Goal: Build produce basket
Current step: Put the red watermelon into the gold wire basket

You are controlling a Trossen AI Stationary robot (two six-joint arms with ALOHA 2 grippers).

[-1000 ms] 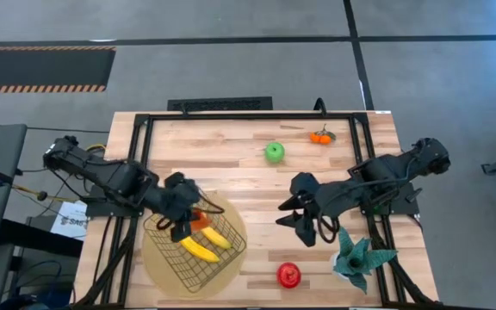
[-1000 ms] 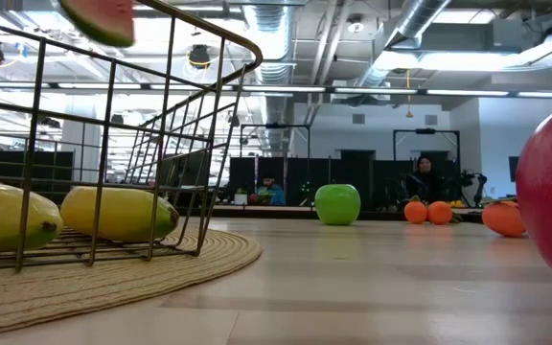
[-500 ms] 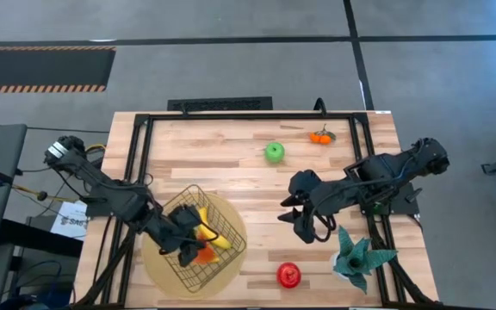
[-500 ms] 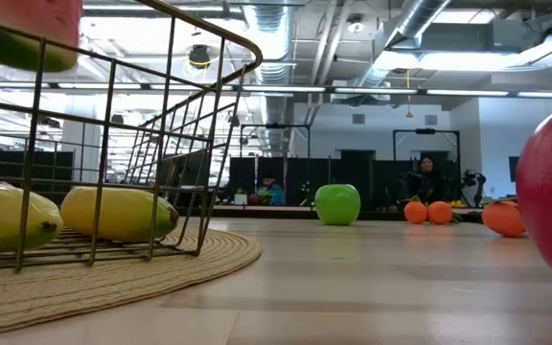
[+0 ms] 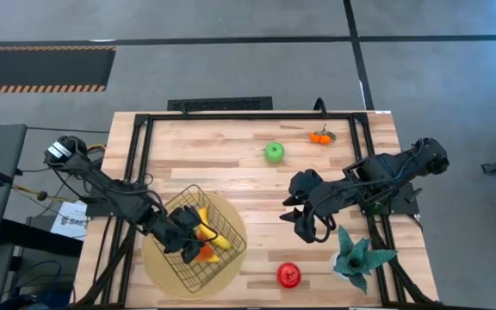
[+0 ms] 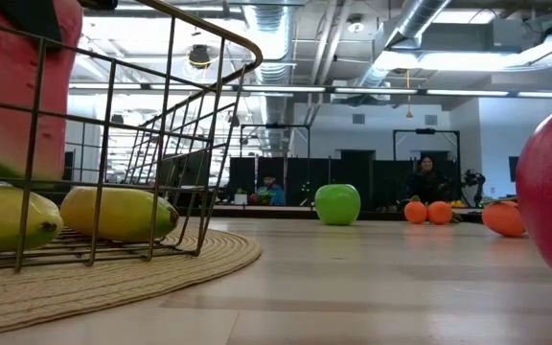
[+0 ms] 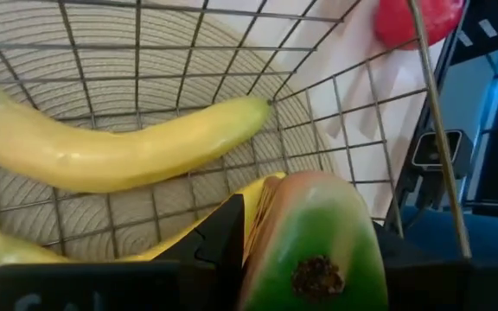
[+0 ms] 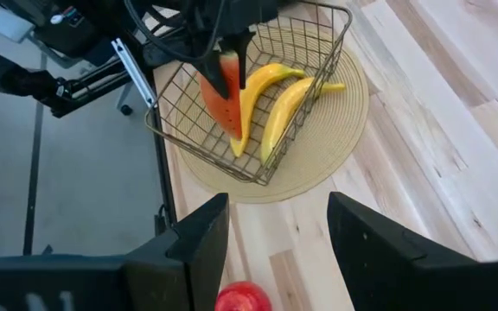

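**A:** What is the left gripper [image 8: 230, 47] doing?

**B:** It is clamped on a red-orange watermelon wedge [image 8: 220, 93], reaching down inside the wire basket [image 5: 223, 256]. The wedge points downward, its tip beside the two bananas [image 8: 275, 99] on the basket floor, likely so it can settle next to them when let go. In the left wrist view the wedge's green rind [image 7: 314, 250] sits between the fingers, with one banana [image 7: 119, 147] just beyond.

**A:** And the basket itself?

**B:** It stands on a round woven mat [image 5: 158, 263] near the table's front left. Its flared wire walls surround the gripper closely, so they are what a lifting arm could snag.

**A:** What about the other arm?

**B:** The right gripper [image 5: 304, 226] hovers over the middle of the table, fingers spread and holding nothing. Still outside the basket are a green apple [image 5: 274, 152] and small oranges [image 5: 321, 135] toward the far edge, and a red round fruit [image 5: 288, 275] near the front. A teal spiky plant [image 5: 357, 257] stands just beside that arm.
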